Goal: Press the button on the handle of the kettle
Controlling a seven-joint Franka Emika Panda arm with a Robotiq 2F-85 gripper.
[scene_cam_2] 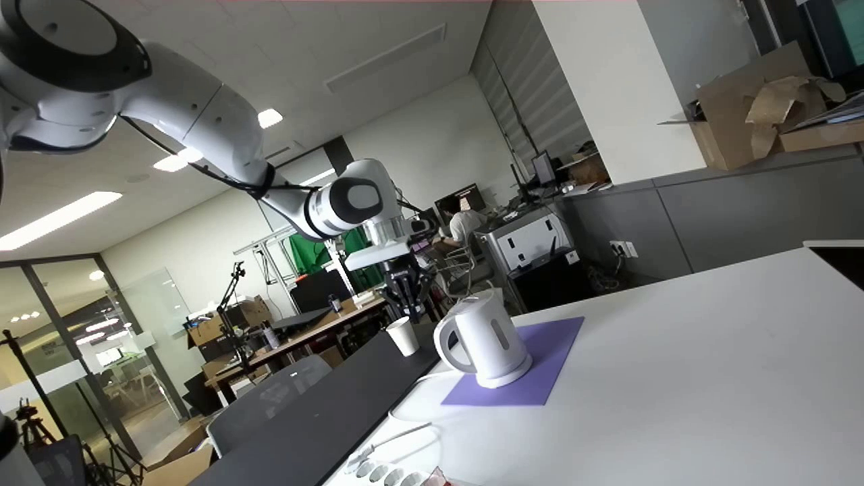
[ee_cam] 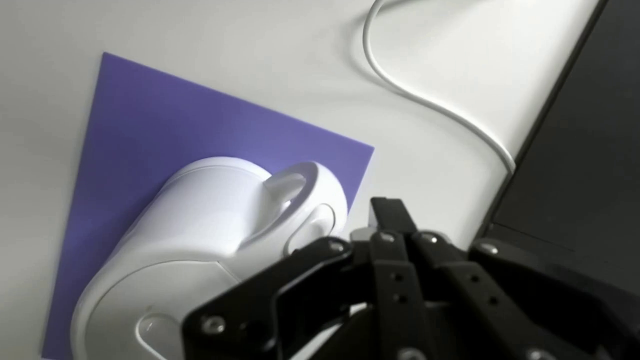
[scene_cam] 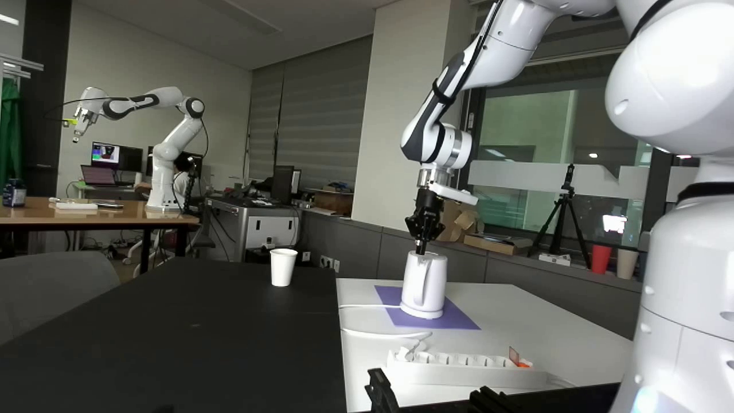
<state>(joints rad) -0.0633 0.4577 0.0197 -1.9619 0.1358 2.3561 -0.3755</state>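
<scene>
The white kettle (scene_cam: 437, 287) stands upright on a purple sheet; it also shows in an exterior view (scene_cam_2: 497, 337) and in the wrist view (ee_cam: 210, 210). Its handle (scene_cam_2: 443, 341) faces the black table; in the wrist view the handle (ee_cam: 330, 187) has an oval inset, perhaps the button (ee_cam: 316, 226), partly hidden by my gripper. My gripper (ee_cam: 392, 212) is shut with nothing seen between its fingers. It points down beside the handle, apart from it in the wrist view. In both exterior views the gripper (scene_cam: 421, 250) shows near kettle-top height or above, on the handle side (scene_cam_2: 413, 316).
The purple sheet (ee_cam: 150, 110) lies on the white table (scene_cam_2: 641, 378). A white cup (scene_cam: 282, 267) stands on the black table (scene_cam: 229, 327) alongside. A white cord (ee_cam: 430, 102) and a power strip (scene_cam: 464, 367) lie on the white table. A wall runs behind.
</scene>
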